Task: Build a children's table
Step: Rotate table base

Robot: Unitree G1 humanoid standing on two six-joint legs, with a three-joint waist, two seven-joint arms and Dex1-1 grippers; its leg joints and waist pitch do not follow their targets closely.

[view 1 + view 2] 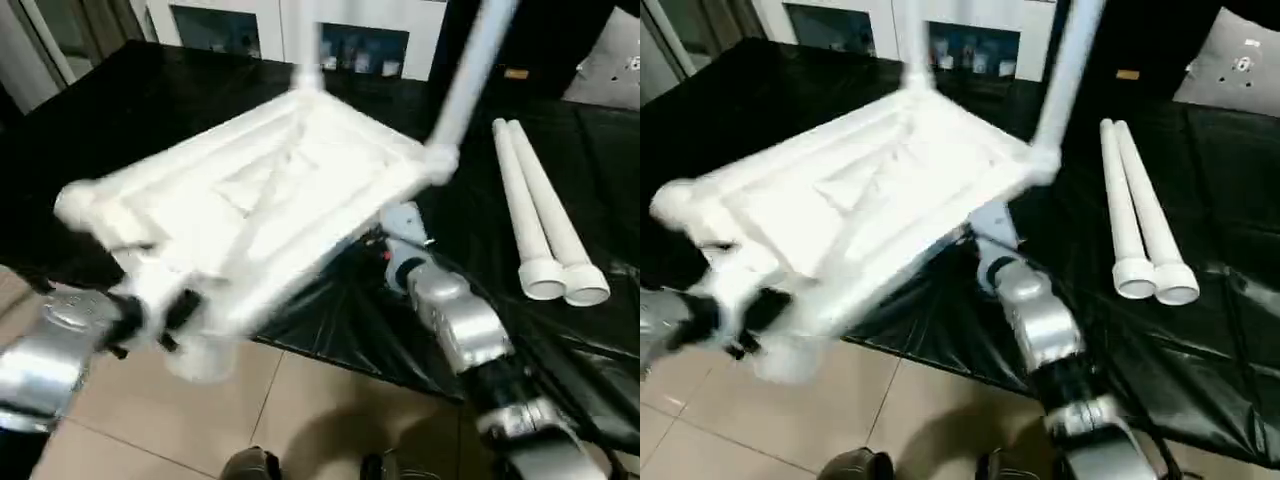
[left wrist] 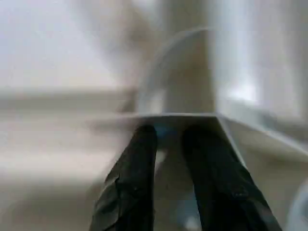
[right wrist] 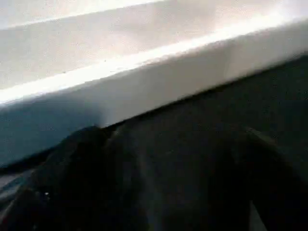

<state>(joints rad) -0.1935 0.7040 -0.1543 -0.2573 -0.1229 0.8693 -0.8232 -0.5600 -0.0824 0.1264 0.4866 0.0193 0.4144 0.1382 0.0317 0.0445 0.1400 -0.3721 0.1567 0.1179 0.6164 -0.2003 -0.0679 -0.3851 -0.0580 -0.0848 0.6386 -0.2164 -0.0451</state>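
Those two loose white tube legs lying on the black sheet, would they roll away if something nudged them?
Probably yes: the two loose legs are round tubes, though their wider ends may make them curve. They look stiff, hollow and likely light. The crinkled black sheet might slow them.

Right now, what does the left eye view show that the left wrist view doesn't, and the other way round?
Left eye view alone: the whole tilted table top with two legs already standing in its far corners, two loose legs lying side by side on the black sheet, and both silver forearms. Left wrist view alone: the left end effector up close, its fingers closed on a thin white edge. Both share that white table top.
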